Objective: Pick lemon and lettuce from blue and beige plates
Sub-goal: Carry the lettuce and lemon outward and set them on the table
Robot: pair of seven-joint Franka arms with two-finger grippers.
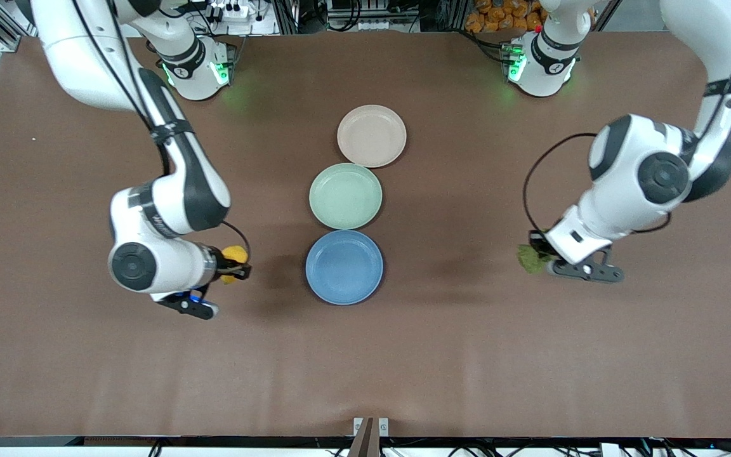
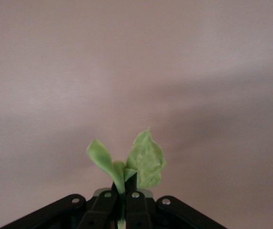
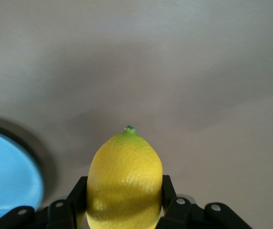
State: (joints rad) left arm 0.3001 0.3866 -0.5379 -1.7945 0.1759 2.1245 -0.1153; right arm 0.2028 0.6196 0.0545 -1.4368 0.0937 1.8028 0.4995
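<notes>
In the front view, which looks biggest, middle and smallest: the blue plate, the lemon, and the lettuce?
1. Blue plate, by far the biggest.
2 and 3. Lemon and lettuce look about the same. Each is partly hidden by the hand gripping it, so I won't rank them.

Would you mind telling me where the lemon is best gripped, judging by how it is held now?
Across its wide middle, as the right gripper does: fingers on opposite flanks of the lemon, approaching from its blunt end, the pointed tip facing away.

Two white arms (image 1: 169,203) with black joint bands, external black cables, green-lit bases, black screw-studded grippers (image 3: 122,210).
</notes>
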